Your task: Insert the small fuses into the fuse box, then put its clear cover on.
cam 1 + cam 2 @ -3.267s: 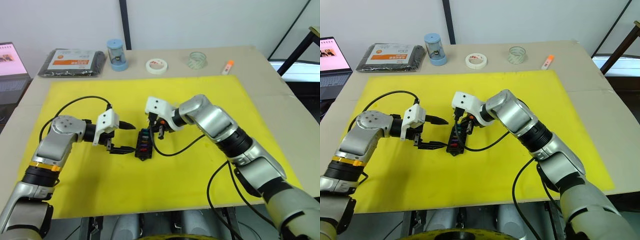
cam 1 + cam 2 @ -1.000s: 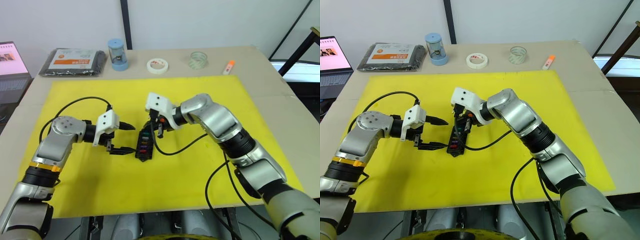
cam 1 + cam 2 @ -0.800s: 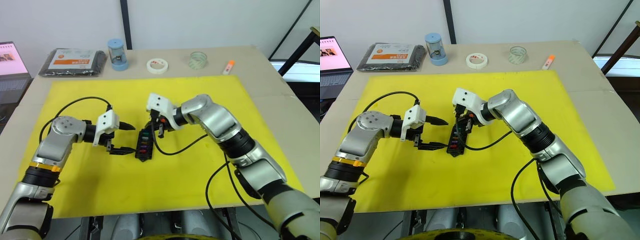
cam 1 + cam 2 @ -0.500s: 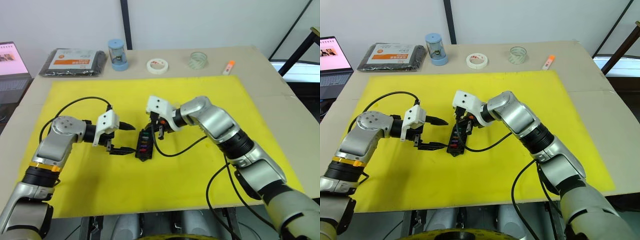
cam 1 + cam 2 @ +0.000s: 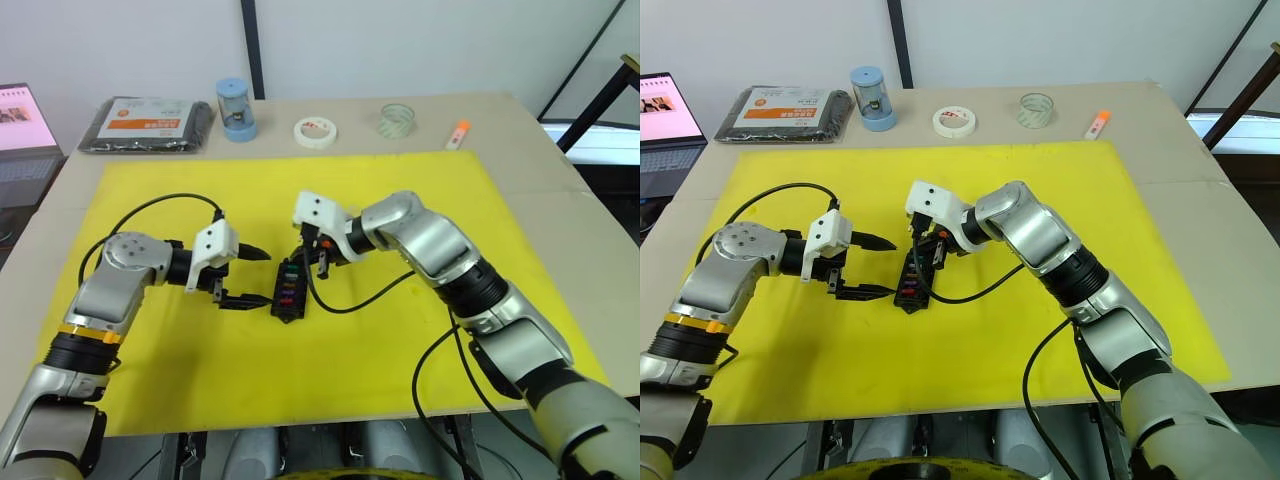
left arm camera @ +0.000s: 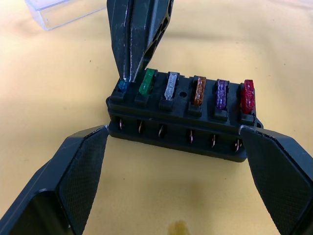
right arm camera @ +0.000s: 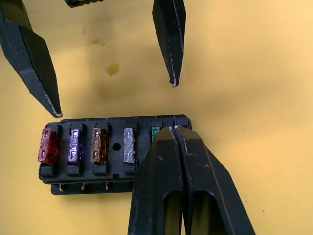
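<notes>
The fuse box (image 5: 287, 296) lay on the yellow mat (image 5: 400, 340) near the middle of the bench (image 5: 540, 210), its long side running roughly from 12 to 6 o'clock in the head views. In its slots sat the small fuses (image 6: 195, 91) in a row: red, purple, tan, clear and green, with a teal one at the far end under the right tool's tips. The left tool (image 5: 249, 276) stood at the box's 9 o'clock side with its two black fingers (image 6: 73, 181) spread wide apart, one fingertip near each end of the box and just clear of it, holding nothing. The right tool (image 5: 313, 262) came in from the box's 12 o'clock end with its fingers (image 7: 161, 196) pressed together, their tips resting on the box's end slot where the teal fuse showed. Whether anything was pinched between them could not be told. The clear cover (image 6: 63, 11) lay on the mat beyond the box, well apart from it. Along the bench's 12 o'clock edge sat a black packet with an orange label (image 5: 145, 123), a blue cylinder (image 5: 235, 108), a white tape roll (image 5: 314, 131), a clear tape roll (image 5: 396, 120) and an orange marker (image 5: 457, 133).
</notes>
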`<state>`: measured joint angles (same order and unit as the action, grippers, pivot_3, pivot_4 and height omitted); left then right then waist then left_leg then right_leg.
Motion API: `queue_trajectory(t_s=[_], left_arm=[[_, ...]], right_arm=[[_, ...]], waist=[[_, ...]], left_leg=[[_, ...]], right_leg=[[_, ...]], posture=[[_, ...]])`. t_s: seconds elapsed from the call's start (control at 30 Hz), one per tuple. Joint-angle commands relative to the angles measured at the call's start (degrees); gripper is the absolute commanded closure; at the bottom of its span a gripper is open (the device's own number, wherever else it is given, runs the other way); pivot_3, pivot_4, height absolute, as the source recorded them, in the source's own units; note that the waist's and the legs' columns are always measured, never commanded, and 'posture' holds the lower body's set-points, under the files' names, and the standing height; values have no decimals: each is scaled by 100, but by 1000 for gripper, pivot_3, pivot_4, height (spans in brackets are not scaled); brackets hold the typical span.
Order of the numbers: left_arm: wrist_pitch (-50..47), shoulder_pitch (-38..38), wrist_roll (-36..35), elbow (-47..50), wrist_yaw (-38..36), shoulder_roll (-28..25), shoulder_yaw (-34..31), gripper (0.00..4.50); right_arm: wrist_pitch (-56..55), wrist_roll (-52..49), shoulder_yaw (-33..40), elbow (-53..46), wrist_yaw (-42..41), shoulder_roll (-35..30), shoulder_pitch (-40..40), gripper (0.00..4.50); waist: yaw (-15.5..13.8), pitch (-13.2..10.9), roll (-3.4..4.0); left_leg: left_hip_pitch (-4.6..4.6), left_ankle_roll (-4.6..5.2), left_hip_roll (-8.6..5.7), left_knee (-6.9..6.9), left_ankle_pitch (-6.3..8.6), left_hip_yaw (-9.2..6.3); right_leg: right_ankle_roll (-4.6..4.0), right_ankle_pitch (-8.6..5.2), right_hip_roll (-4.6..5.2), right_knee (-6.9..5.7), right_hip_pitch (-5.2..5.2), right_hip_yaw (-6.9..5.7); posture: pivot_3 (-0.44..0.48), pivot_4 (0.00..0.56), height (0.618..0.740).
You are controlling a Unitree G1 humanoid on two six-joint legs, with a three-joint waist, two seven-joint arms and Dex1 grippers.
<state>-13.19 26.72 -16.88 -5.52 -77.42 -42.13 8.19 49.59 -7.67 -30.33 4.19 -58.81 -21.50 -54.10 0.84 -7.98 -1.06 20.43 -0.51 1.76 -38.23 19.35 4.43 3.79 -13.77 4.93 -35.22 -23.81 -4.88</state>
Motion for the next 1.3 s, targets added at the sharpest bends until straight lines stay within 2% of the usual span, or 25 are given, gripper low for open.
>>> queue_trajectory(t_s=[0.03,0.43,0.73,0.9,1.0,1.1,1.3], left_arm=[[22,46,-95,154,-9,-7,-117,0],[-24,31,-97,190,-13,-19,-107,0],[-235,0,-258,357,-63,-142,-253,0],[-682,-152,-633,787,-140,-502,-576,0],[-1000,-475,-863,1063,-193,-948,-962,0],[-1078,-823,-947,1142,-183,-1330,-1339,0],[-928,-1580,-1017,1015,-307,-1922,-2190,0]], right_arm=[[55,110,-144,125,-19,-37,37,4466],[67,148,-183,244,-35,-45,47,4466],[420,-687,872,-706,-58,-33,-124,4466],[354,-937,1299,-1380,-160,-649,161,4466],[146,-1073,1661,-1829,-399,-1426,594,4466],[105,-1310,2119,-2064,-578,-2079,969,3865],[-288,-1519,3116,-2098,-1098,-3602,2151,1740]], waist=[[0,0,0],[-3,1,0],[-4,0,1],[-11,0,1],[-19,-1,0],[-17,-3,3],[-28,-3,4]], left_leg=[[-1,0,0,0,0,0],[-6,0,0,0,0,-1],[3,0,1,0,0,-3],[3,1,5,0,0,-6],[5,3,5,2,2,-9],[3,8,5,2,5,-7],[-3,27,8,5,16,-7]], right_leg=[[0,0,0,0,1,0],[0,0,0,0,7,0],[0,0,0,0,-2,0],[0,0,3,1,-2,0],[0,0,6,6,0,0],[0,0,11,8,0,0],[0,0,10,12,2,0]], posture=[[0,150,740],[0,150,740],[0,150,740],[0,150,740],[0,150,740],[0,150,740],[0,150,740]])
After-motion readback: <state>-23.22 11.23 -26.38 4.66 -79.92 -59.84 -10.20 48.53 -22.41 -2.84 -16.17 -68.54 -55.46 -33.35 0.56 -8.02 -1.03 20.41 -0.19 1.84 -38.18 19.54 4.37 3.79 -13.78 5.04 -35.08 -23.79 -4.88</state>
